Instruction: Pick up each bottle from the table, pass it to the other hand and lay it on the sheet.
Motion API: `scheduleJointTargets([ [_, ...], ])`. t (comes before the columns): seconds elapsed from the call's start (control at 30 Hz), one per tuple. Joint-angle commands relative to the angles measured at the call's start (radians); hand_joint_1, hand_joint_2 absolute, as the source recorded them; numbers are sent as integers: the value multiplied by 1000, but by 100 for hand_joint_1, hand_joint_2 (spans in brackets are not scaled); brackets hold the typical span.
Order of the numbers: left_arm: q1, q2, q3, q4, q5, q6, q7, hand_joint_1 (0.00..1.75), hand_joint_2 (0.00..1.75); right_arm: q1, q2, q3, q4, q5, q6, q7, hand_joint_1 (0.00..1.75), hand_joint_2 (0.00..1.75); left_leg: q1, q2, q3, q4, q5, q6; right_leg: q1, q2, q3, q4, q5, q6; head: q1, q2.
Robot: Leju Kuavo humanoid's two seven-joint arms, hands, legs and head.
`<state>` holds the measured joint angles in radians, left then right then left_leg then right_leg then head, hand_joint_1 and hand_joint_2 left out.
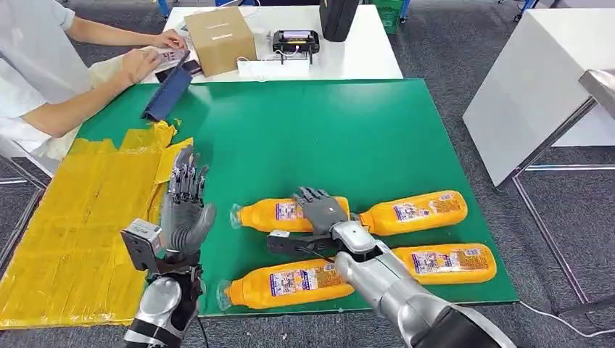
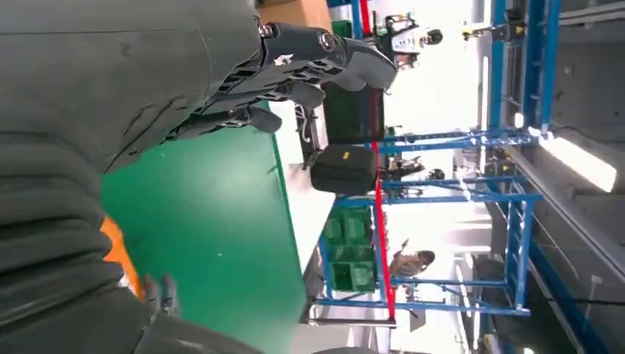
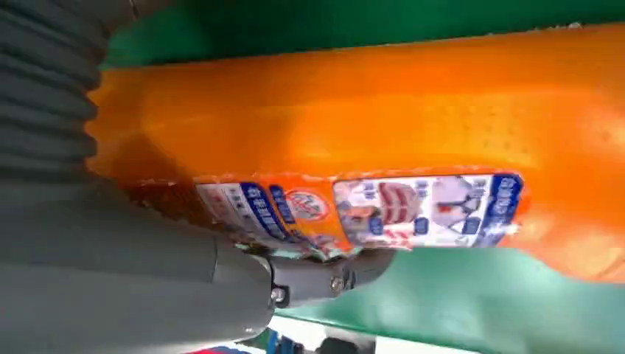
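Note:
Several orange bottles with blue-and-white labels lie on the green table. My right hand lies over the far-left bottle, fingers across its top and thumb on its near side. Close up, that bottle is pressed against the palm of my right hand, with a finger touching its label. Other bottles lie at the right, the near right and the near edge. My left hand is raised at the edge of the yellow sheet, fingers up and apart, holding nothing. From behind, the left hand is spread above the table.
A person sits at the far left with both hands on the white table, which holds a cardboard box, a black device and a black container. A dark blue case lies at the far-left corner. Another white table stands right.

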<state>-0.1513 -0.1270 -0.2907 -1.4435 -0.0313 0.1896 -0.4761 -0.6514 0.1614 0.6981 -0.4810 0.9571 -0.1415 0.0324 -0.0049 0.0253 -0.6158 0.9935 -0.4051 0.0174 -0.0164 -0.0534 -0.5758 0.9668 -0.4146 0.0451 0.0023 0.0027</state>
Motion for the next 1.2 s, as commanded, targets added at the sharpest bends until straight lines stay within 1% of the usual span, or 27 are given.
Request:
scheduleJointTargets([
  [0.03,-68,-4,-40,109,17,3,0,0,175,-36,-7,-33,172,-9,79,50,0,175,1,-5,4,-1,0,-1,1,0,5,-1,-1,-2,0,0],
  [0.07,-67,-5,-41,109,18,3,-1,0,175,-35,-9,-31,172,-3,77,57,2,175,1,-4,4,-1,0,-1,0,-1,5,-1,-1,-1,0,0],
  [0.1,-66,-6,-41,109,19,4,-1,0,175,-34,-10,-30,174,4,70,68,134,175,1,-6,6,-1,0,-1,1,-1,7,-2,-1,-2,0,0],
  [0.13,-66,-6,-41,109,20,5,-1,0,175,-33,-10,-31,173,5,68,71,161,175,1,-5,5,-1,0,-1,1,-1,6,-2,-1,-1,0,0],
  [0.2,-63,-6,-40,108,20,5,0,0,175,-34,-9,-33,173,6,68,72,175,175,1,-5,6,-1,0,-1,1,0,7,-2,-1,-1,0,0],
  [0.37,-61,-7,-39,108,20,4,0,0,175,-32,-11,-44,164,11,44,71,175,175,1,-4,7,-1,0,-1,0,-1,7,-2,-1,-1,1,0],
  [0.43,-57,-7,-37,104,19,6,4,0,175,-28,-11,-55,151,11,-14,62,175,175,2,-7,9,-1,0,-2,1,0,10,-2,-1,-2,0,0],
  [0.5,-54,-6,-36,100,18,6,4,0,175,-30,-11,-59,147,11,-29,60,175,175,1,-4,8,-1,0,-1,0,0,8,-2,-1,-1,0,0],
  [0.53,-49,-3,-36,92,11,7,10,0,175,-20,-13,-77,121,11,-126,44,175,175,2,-6,9,-1,-1,-1,1,1,10,-2,-2,-2,0,0],
  [0.57,-35,1,-38,72,-9,12,23,0,175,-7,-13,-109,90,8,-248,17,175,175,1,-4,8,-1,0,-1,0,0,8,-2,-1,-1,0,0],
  [0.6,-24,4,-38,59,-16,13,27,0,175,-2,-14,-121,72,7,-276,6,175,175,1,-5,9,-1,-1,-1,1,1,9,-2,-1,-2,0,0],
  [0.63,-17,8,-43,49,-39,18,34,0,175,32,-14,-183,-14,-39,-419,-57,175,175,1,-3,8,-1,0,-1,0,1,8,-2,-1,-1,0,0],
  [0.67,-4,9,-44,33,-50,24,32,0,175,59,-16,-232,-70,-92,-448,-114,175,175,1,-4,9,-1,-1,-1,0,2,9,-2,-2,-2,0,0],
  [0.7,2,9,-46,26,-53,25,33,0,175,72,-27,-237,-119,-87,-425,-109,175,175,1,-3,7,0,-1,-1,0,2,7,-1,-1,-1,1,0],
  [0.73,2,9,-46,26,-53,25,33,0,175,76,-29,-238,-128,-85,-420,-105,175,175,1,-3,6,0,-2,-1,1,4,8,0,-2,-2,0,0],
  [0.77,7,9,-46,23,-63,32,33,0,175,132,-21,-317,-260,-172,-524,-207,175,175,0,-1,3,0,-1,-1,0,4,4,0,-1,-1,1,0],
  [0.8,11,10,-46,20,-64,32,33,0,175,150,-30,-320,-313,-169,-504,-199,175,175,1,-1,5,1,-3,-2,0,6,5,1,-2,-1,0,0],
  [0.83,13,10,-45,19,-64,32,33,0,175,163,-39,-319,-353,-160,-487,-181,175,175,1,-1,3,0,-2,-1,1,4,3,0,-1,-1,0,0],
  [0.87,13,10,-45,19,-64,32,33,0,175,163,-39,-319,-353,-160,-487,-181,175,175,0,-3,2,0,-1,-1,0,1,3,0,0,0,0,0],
  [0.9,13,10,-45,19,-64,32,33,0,175,163,-39,-319,-353,-160,-487,-181,175,175,1,-5,2,0,-1,-1,1,1,4,0,-1,-1,2,0],
  [1.0,12,9,-44,21,-64,32,33,0,175,165,-37,-321,-352,-157,-481,-179,175,175,1,-3,1,0,-1,-1,1,2,2,0,0,0,0,0],
  [1.03,12,10,-44,21,-73,38,33,0,175,186,-23,-355,-397,-198,-551,-247,175,175,1,-4,3,1,-2,-1,0,2,4,0,-2,-1,0,0],
  [1.07,14,12,-46,22,-77,40,33,0,175,204,-21,-371,-448,-230,-557,-276,175,175,1,-2,1,0,-1,-1,0,2,2,0,-1,-1,0,0],
  [1.1,16,15,-50,23,-87,44,33,0,175,257,-25,-399,-579,-282,-553,-321,175,175,1,-3,2,2,-2,-1,1,3,3,1,-2,-1,0,0],
  [1.13,21,18,-53,23,-90,45,34,0,175,296,-29,-412,-683,-329,-545,-335,175,175,1,-2,0,0,-1,-1,0,2,1,0,-1,-1,0,0],
  [1.17,24,19,-55,23,-87,41,36,0,175,329,-35,-420,-767,-372,-522,-336,175,175,1,-4,2,1,-2,-2,1,3,3,1,-2,-1,0,0],
  [1.2,29,23,-60,18,-77,30,39,0,175,360,-45,-427,-853,-454,-462,-341,175,175,1,-5,0,1,-1,-1,0,1,2,1,-2,-1,0,0],
])
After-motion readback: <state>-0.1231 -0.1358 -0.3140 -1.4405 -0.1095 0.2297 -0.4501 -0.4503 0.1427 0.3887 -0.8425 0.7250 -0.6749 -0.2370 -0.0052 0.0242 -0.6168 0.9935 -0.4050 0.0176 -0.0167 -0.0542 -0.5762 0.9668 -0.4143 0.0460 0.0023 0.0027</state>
